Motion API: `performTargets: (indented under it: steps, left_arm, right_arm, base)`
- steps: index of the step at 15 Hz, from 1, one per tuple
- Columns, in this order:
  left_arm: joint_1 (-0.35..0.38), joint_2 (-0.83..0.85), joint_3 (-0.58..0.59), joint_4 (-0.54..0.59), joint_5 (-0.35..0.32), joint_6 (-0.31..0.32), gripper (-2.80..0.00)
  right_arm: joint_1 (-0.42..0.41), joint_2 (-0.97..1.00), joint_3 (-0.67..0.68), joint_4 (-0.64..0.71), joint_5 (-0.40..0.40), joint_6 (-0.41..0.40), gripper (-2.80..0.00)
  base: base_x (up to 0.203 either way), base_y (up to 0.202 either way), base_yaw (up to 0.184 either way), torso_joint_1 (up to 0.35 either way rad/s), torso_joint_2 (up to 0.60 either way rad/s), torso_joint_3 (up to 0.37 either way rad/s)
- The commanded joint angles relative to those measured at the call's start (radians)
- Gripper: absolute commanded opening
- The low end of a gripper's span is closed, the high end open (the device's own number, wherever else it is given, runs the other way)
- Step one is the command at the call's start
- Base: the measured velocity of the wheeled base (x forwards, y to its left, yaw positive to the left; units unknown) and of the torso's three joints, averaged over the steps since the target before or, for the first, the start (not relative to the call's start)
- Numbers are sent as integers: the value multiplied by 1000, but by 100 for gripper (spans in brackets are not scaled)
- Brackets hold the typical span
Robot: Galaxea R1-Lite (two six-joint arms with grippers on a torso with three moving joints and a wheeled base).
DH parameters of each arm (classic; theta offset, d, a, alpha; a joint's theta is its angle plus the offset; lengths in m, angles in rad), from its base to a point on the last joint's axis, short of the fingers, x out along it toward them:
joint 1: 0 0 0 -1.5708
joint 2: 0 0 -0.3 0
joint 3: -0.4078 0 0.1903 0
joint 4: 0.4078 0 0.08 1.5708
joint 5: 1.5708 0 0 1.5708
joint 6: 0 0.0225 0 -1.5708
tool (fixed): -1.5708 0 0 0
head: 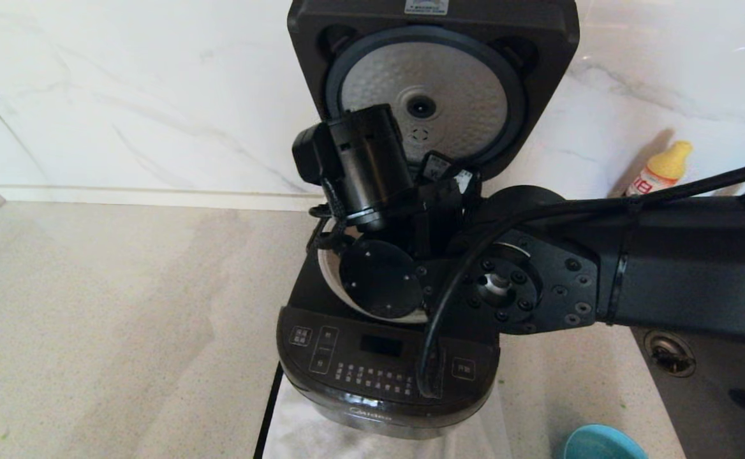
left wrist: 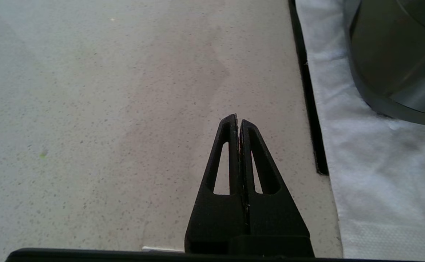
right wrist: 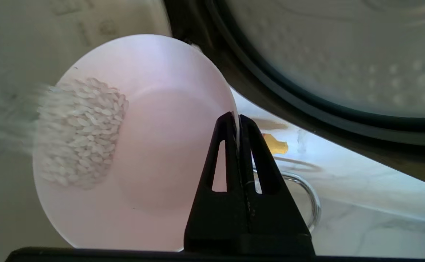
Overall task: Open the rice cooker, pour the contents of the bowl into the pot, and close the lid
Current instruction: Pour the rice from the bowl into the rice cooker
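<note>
You're mid-pour: right gripper (right wrist: 238, 122) is pinching the tipped bowl (right wrist: 136, 142) rim, rice (right wrist: 81, 131) sliding toward the pot (head: 331, 280), while the left gripper (left wrist: 238, 122), fingers closed on nothing, is hanging over the counter (left wrist: 88, 109), so probably empty it before closing the lid (head: 433, 95).

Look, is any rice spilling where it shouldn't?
No spill shows. The right gripper tips the pale pink round bowl, and white rice grains slide off its rim above the glossy black rice cooker, lid open.

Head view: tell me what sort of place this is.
Probably a home kitchen: a rice cooker stands open on a speckled stone counter against a marble wall, with a sink to its right.
</note>
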Motion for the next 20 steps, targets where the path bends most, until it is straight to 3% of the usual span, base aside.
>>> performTargets:
  steps: [1, 5, 8, 13, 16, 20]
  left_arm:
    - [0, 1, 2, 0, 0, 0, -280]
    - [0, 1, 2, -1, 0, 0, -280]
    - [0, 1, 2, -2, 0, 0, -280]
    - [0, 1, 2, 0, 0, 0, -280]
    - [0, 1, 2, 0, 0, 0, -280]
    - [0, 1, 2, -1, 0, 0, -280]
  right_arm:
    - [-24, -9, 22, 44, -28, -6, -280]
    - [-17, -3, -22, 54, -19, -5, -280]
    - [17, 1, -22, -65, 23, -3, -280]
    - [-4, -12, -20, 33, -14, -8, -280]
    - [16, 2, -24, -65, 3, -3, -280]
    - [-22, -16, -5, 47, -22, -6, -280]
  base:
    - [0, 0, 0, 0, 0, 0]
    - [0, 0, 0, 0, 0, 0]
    - [0, 0, 0, 0, 0, 0]
    - [0, 0, 0, 0, 0, 0]
    - [0, 0, 0, 0, 0, 0]
    - [0, 0, 0, 0, 0, 0]
